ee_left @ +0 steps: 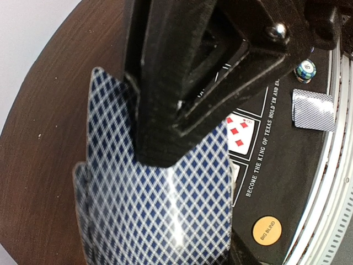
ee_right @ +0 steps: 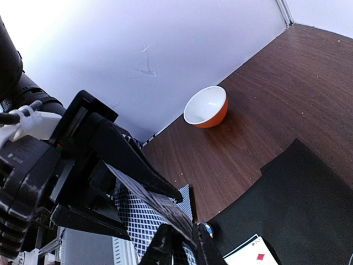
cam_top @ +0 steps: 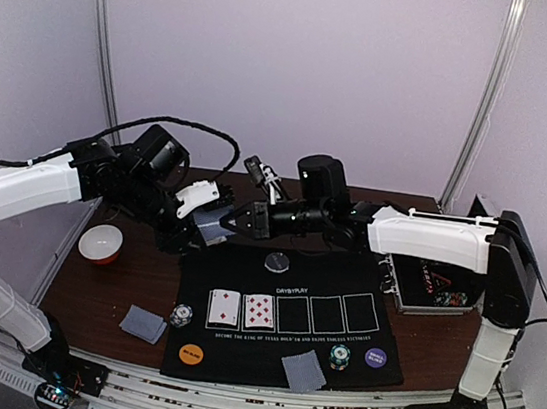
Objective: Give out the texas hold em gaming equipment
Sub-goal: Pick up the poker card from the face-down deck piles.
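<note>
The dark brown wooden table (cam_top: 132, 282) stands in a corner of pale lilac-white walls (cam_top: 303, 57), with slim aluminium posts (cam_top: 107, 36) rising on either side and a ribbed metal rail (cam_top: 257, 404) along its near edge. Across the middle lies a black fabric mat with five white card outlines (cam_top: 235, 346); two white face-up cards with red pips (cam_top: 242, 308) fill its two leftmost outlines. A clear round dealer disc (cam_top: 277, 262) sits on the mat's far edge. An orange round disc marked big blind (cam_top: 192, 353) and a purple round disc (cam_top: 375, 358) lie along the near edge. Small striped chip stacks (cam_top: 339, 355) stand on the mat, one at its left edge and one just left of the purple disc. Face-down blue-grey card pairs (cam_top: 303, 370) rest on the mat's near part and on bare wood to its left. An orange bowl with a white inside (cam_top: 100, 242) stands at far left, and a silver metal case (cam_top: 434, 286) lies at the right. Above the mat's far-left corner, the left gripper (cam_top: 202, 227) is clamped on a deck of blue-and-white diamond-backed playing cards (ee_left: 160, 221). The right gripper (cam_top: 243, 223) meets it there, fingers pinched onto the deck's edge.
</note>
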Tool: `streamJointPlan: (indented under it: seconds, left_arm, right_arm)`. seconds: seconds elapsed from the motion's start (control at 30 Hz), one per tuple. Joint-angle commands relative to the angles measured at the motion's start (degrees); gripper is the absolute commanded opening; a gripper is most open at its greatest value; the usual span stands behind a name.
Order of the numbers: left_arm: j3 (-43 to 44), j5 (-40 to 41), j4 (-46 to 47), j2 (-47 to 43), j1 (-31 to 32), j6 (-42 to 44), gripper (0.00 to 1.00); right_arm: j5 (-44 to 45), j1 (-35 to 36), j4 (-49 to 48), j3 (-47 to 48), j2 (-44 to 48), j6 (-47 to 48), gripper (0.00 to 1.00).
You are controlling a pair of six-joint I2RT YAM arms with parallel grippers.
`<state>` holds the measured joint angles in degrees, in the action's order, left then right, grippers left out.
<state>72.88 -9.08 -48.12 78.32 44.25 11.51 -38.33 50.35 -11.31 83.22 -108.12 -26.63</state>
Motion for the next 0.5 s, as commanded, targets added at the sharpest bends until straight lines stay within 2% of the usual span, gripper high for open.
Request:
streamJointPlan:
  seconds: [0.0, 0.1, 0.33, 0.47]
  left_arm:
    - [0.6, 1.0, 0.8, 0.2, 0.2, 0.3, 0.41]
    - [0.5, 1.2, 1.0, 0.1, 0.2, 0.2, 0.41]
    - [0.4, 2.3, 1.0, 0.0, 0.1, -0.2, 0.41]
    - [0.3, 3.4, 1.0, 0.0, 0.1, -0.7, 0.41]
  right_arm:
    - [2.6, -0.3, 4.7, 1.1, 3.1, 2.6, 0.15]
    - [3.2, -0.3, 7.1, 1.6, 3.5, 3.7, 0.14]
    - [4.9, -0.9, 11.2, 2.4, 5.1, 5.6, 0.0]
    - [6.3, -1.5, 13.8, 2.1, 7.3, 7.1, 0.0]
